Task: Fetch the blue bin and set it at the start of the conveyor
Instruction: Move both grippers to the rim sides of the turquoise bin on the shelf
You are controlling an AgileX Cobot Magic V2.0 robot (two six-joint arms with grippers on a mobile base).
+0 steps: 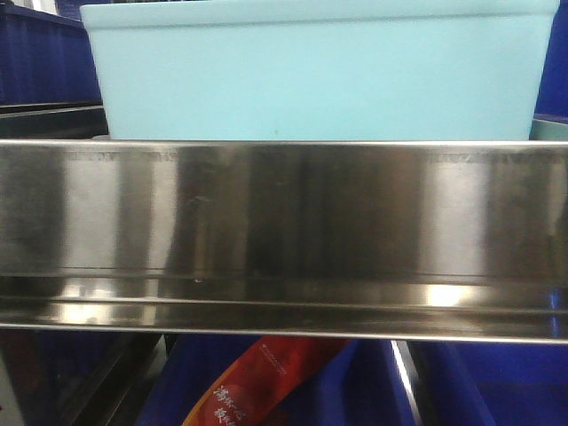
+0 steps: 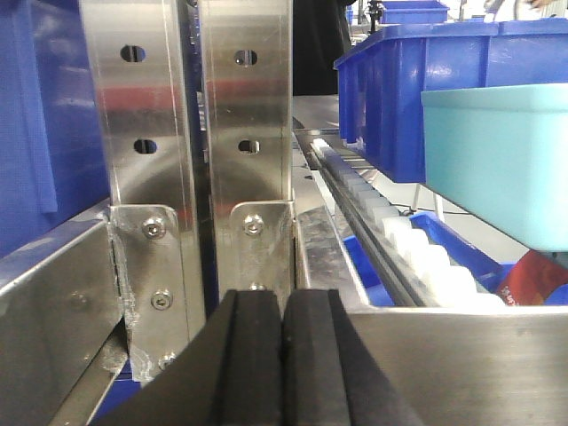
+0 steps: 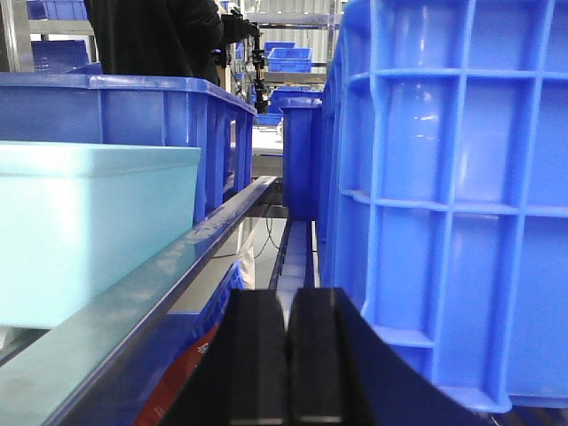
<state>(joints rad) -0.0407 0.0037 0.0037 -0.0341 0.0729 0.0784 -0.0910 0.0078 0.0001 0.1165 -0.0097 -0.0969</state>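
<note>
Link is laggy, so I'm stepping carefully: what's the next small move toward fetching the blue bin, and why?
Probably open both grippers first. The left gripper and right gripper each show pads pressed together, holding nothing, while the blue bin sits untouched between them, behind the steel rail. Open jaws would be needed to take its walls.

This is a warehouse or factory storeroom fitted with flow racking. A polished stainless-steel shelf rail (image 1: 284, 231) spans the front view. Bolted, perforated steel uprights (image 2: 244, 98) stand at 11 o'clock, and a white roller track (image 2: 417, 262) runs toward 1 o'clock. Ribbed dark blue crates (image 3: 453, 204) fill 3 o'clock, with more stocked racks (image 3: 288, 58) far off at 12 o'clock.
</note>
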